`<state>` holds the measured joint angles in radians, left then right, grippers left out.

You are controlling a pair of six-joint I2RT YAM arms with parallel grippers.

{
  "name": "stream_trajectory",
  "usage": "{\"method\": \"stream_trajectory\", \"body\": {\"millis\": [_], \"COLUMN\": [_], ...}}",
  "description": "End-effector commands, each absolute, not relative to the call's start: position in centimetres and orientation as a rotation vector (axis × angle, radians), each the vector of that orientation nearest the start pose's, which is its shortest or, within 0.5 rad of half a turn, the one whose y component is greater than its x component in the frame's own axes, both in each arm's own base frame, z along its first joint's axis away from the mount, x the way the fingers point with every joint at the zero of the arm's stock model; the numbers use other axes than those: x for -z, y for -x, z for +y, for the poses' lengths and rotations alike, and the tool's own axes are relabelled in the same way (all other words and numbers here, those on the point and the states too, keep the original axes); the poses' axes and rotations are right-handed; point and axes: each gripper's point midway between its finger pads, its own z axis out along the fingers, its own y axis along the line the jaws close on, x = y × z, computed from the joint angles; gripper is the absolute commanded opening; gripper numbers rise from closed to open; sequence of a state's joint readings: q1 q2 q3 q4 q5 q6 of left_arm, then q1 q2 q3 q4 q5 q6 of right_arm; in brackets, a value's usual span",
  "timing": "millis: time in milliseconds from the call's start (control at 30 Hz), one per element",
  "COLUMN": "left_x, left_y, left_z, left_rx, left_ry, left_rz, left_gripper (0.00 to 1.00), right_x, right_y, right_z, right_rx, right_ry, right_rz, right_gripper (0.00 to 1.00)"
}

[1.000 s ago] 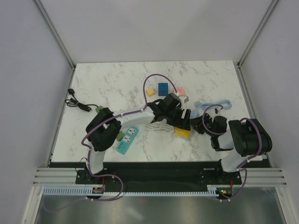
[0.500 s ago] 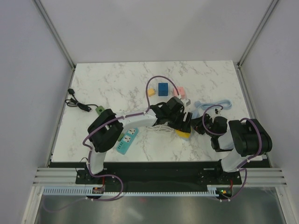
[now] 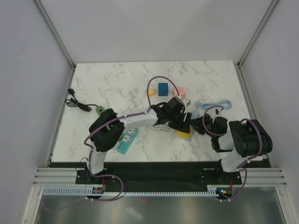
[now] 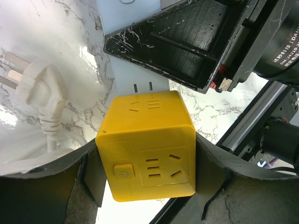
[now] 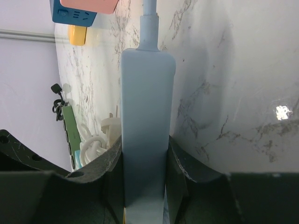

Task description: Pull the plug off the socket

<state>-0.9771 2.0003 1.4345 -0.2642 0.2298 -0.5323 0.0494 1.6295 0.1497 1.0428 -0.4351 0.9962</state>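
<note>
My left gripper (image 4: 147, 161) is shut on a yellow cube socket (image 4: 147, 149), its fingers pressing the cube's two sides. The cube sits over a pale blue power strip (image 4: 135, 60), whose slots show just past the cube's top edge; I cannot tell whether they are joined. My right gripper (image 5: 145, 186) is shut on that strip (image 5: 145, 116), which runs away from it to its blue cable. In the top view the cube (image 3: 183, 134) lies between the left gripper (image 3: 183, 125) and the right gripper (image 3: 197, 125). A loose white plug (image 4: 39, 93) lies on the marble beside the cube.
A coiled white cable (image 5: 91, 144) lies left of the strip. A teal power strip (image 3: 127, 140) lies near the left arm. Blue (image 3: 163, 88), yellow (image 3: 150, 92) and pink (image 3: 180, 91) blocks sit behind the grippers. A black cable (image 3: 77, 102) lies at the far left. The blue cable (image 3: 219, 103) loops to the right.
My left arm has moved slightly down and its gripper has closed on the yellow cube. The right arm has stayed in place on the blue strip.
</note>
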Motion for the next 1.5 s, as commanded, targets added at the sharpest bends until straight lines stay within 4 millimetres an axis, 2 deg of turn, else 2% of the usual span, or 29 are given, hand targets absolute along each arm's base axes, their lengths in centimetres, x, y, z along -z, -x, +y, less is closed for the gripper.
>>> {"method": "stream_trajectory", "body": {"millis": [0, 33, 100, 200, 267, 300, 333, 400, 433, 467, 533, 600, 700, 800, 933, 1100, 1233, 1300, 1367, 1467], "left_x": [-12.3, -12.2, -14.8, -15.4, -15.0, -13.5, -13.6, -11.7, -10.7, -10.3, -10.4, -11.6, -13.5, -14.7, -15.1, -16.0, -16.8, -17.4, -16.7, -17.2], "left_y": [-24.4, -24.3, -24.9, -24.9, -24.7, -25.4, -26.0, -25.7, -25.6, -25.4, -24.2, -23.5, -24.2, -25.1, -25.4, -25.4, -26.4, -26.8, -27.6, -28.1], "left_z": [-46.8, -46.5, -46.8, -46.3, -46.1, -44.7, -44.8, -44.0, -44.2, -44.3, -45.6, -46.3, -46.5, -46.0, -45.1, -44.7, -44.0, -44.2, -44.1, -43.6], "left_rx": [1.028, 1.048, 1.148, 1.157, 1.095, 0.929, 0.841, 0.67, 0.663, 0.681, 0.827, 0.985, 1.08, 1.045, 1.005, 1.111, 1.171, 1.201, 1.185, 1.139], "left_ry": [-0.645, -0.621, -0.519, -0.483, -0.496, -0.492, -0.493, -0.54, -0.549, -0.548, -0.574, -0.557, -0.522, -0.512, -0.494, -0.439, -0.397, -0.423, -0.43, -0.431], "left_rz": [2.401, 2.407, 2.33, 2.289, 2.287, 2.317, 2.315, 2.351, 2.371, 2.387, 2.391, 2.387, 2.345, 2.299, 2.293, 2.305, 2.29, 2.284, 2.31, 2.293], "left_gripper": [0.02, 0.02, 0.02, 0.02, 0.02, 0.02, 0.02, 0.02, 0.02, 0.02, 0.02, 0.02, 0.02, 0.02, 0.02, 0.02, 0.02, 0.02, 0.02, 0.02], "right_x": [-3.0, -3.0, -2.7, -2.7, -2.7, -2.7, -2.7, -2.6, -2.7, -2.6, -2.7, -2.7, -2.8, -2.7, -2.6, -2.6, -2.6, -2.6, -2.6, -2.7], "right_y": [-30.4, -30.5, -30.4, -30.5, -30.5, -30.5, -30.6, -30.5, -30.5, -30.5, -30.6, -30.4, -30.4, -30.4, -30.3, -30.2, -30.3, -30.2, -30.2, -30.2], "right_z": [11.9, 11.9, 11.9, 11.7, 11.6, 11.6, 11.5, 11.6, 11.6, 11.5, 11.4, 11.3, 11.2, 11.1, 11.1, 10.8, 10.8, 10.8, 10.7, 10.7], "right_rx": [-1.036, -1.026, -1.009, -0.989, -0.98, -0.976, -0.972, -0.97, -0.97, -0.966, -0.954, -0.949, -0.941, -0.936, -0.935, -0.913, -0.913, -0.912, -0.909, -0.907], "right_ry": [-0.647, -0.647, -0.654, -0.659, -0.661, -0.663, -0.668, -0.667, -0.663, -0.665, -0.668, -0.67, -0.672, -0.675, -0.677, -0.688, -0.688, -0.687, -0.685, -0.683], "right_rz": [2.006, 2.007, 2.023, 2.025, 2.023, 2.022, 2.023, 2.03, 2.028, 2.03, 2.027, 2.024, 2.021, 2.024, 2.028, 2.024, 2.028, 2.025, 2.024, 2.023], "right_gripper": [0.0, 0.0, 0.0, 0.0, 0.0, 0.0, 0.0, 0.0, 0.0, 0.0, 0.0, 0.0, 0.0, 0.0, 0.0, 0.0, 0.0, 0.0, 0.0, 0.0]}}
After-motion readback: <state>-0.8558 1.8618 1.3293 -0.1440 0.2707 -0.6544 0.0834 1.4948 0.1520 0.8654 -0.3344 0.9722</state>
